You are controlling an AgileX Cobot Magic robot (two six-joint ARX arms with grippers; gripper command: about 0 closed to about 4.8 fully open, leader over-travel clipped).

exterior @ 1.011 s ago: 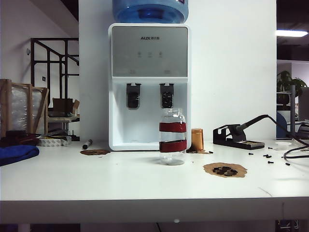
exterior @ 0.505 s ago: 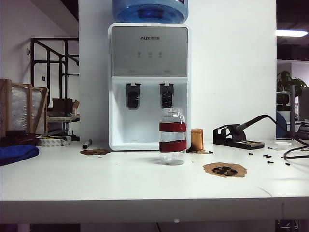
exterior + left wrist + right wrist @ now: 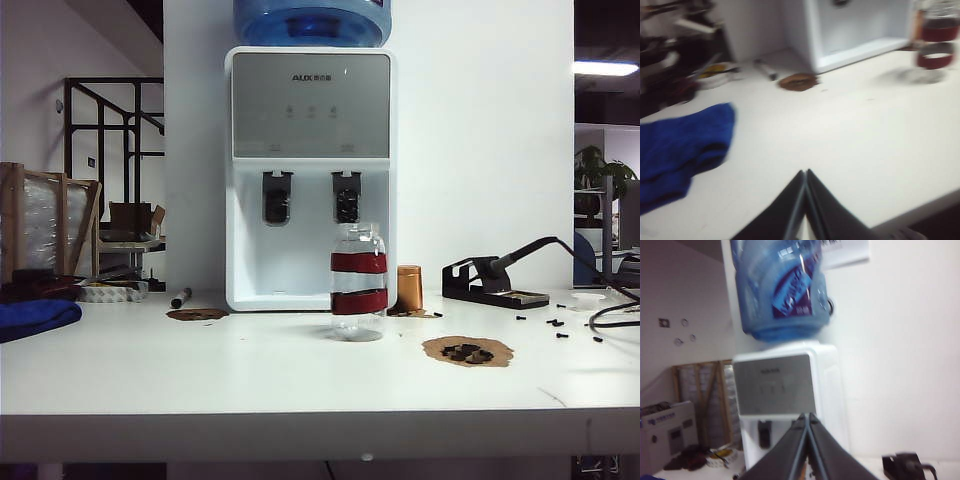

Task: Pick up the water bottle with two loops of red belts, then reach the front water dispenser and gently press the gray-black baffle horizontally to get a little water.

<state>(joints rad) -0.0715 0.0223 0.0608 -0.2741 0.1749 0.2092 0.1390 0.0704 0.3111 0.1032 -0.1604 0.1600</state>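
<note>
The water bottle (image 3: 358,283) is clear with two red bands and stands upright on the white table in front of the white water dispenser (image 3: 310,100), below its right tap. That tap carries the gray-black baffle (image 3: 346,197). Neither arm shows in the exterior view. In the left wrist view my left gripper (image 3: 805,171) is shut and empty over the near table, far from the water bottle (image 3: 935,45) and the water dispenser (image 3: 855,35). My right gripper (image 3: 807,415) is shut and empty, raised and facing the water dispenser (image 3: 775,385); its fingers hide the baffle.
A copper cylinder (image 3: 408,288) stands just right of the bottle. A soldering stand (image 3: 495,280), loose black screws (image 3: 550,322) and a brown patch (image 3: 467,351) lie to the right. A blue cloth (image 3: 35,318), tape roll (image 3: 110,292) and marker (image 3: 180,297) lie left.
</note>
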